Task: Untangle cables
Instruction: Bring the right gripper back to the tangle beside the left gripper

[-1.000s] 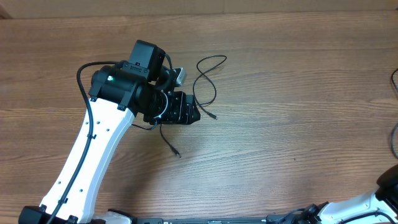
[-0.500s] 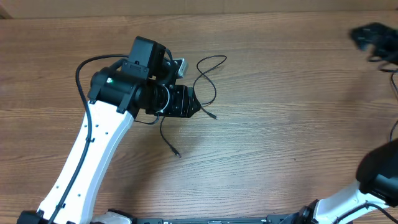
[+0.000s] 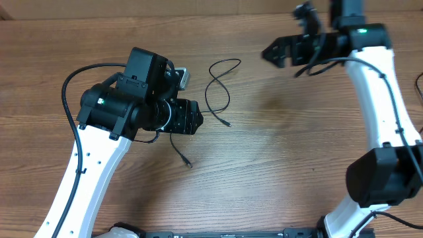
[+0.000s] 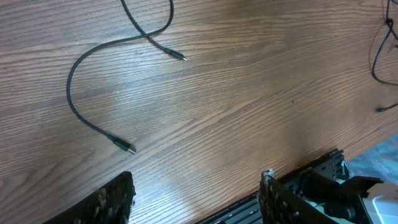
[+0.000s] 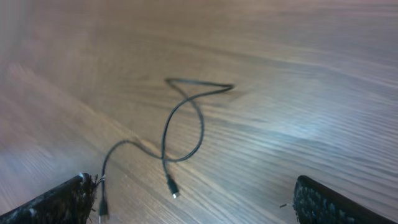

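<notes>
wooden table: crossed cables between two empty grippers

plain wood table (image 3: 297, 165) carries the cables (image 3: 218, 80). they lie flat in a loose loop with strands crossing, just right of the left gripper (image 4: 196, 180) and well left of the right gripper (image 5: 191, 183).

hazards:
- pulling one strand while the crossing is unsupported would likely tighten the loop rather than free it.
- a pinch taken at the crossing may catch both strands and drag the whole bundle.
- thin cord flat on wood may slip from the fingertips; the near plug (image 3: 190, 164) looks like a firmer target.

left gripper: jaws apart, nothing between them, no contact with the cables visible in its wrist view.

right gripper: jaws spread wide, empty, clear of the table, facing the loop.
</notes>
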Robot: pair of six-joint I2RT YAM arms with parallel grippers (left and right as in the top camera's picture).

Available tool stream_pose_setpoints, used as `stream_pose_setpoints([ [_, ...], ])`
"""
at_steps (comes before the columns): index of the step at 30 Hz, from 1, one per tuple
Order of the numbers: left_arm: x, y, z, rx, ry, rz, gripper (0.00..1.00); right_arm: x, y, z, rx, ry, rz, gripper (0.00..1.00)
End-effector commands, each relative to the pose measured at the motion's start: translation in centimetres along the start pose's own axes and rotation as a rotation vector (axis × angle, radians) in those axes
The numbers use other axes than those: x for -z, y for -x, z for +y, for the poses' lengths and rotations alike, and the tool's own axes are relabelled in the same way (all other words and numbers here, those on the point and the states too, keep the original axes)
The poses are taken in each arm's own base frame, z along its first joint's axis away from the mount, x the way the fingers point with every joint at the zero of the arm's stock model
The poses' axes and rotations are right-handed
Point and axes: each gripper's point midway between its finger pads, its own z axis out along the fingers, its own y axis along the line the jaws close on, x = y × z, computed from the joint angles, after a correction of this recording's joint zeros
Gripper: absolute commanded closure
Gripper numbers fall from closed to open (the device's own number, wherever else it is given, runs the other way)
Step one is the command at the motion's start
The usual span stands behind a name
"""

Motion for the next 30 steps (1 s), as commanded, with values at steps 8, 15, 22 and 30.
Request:
stream_pose_setpoints([
  [8,0.4,-0.5,0.3,-0.032,0.018,0.006,0.36,-5.7,-2.4,1.4,-0.213,-0.19,0.046,0.0],
  [15,0.4,-0.5,0.2,-0.032,0.014,0.005,0.35,-9.3,-3.2,3.2,-0.317,-0.137,0.007,0.03],
  [22,0.4,-0.5,0.1,-0.032,0.01,0.005,0.35,-14.1,-3.7,5.6,-0.613,-0.081,-0.041,0.05],
  [30,0.4,-0.5,0.1,-0.033,0.011,0.006,0.35,-21.4,-5.7,7.3,-0.904,-0.072,-0.04,0.16],
])
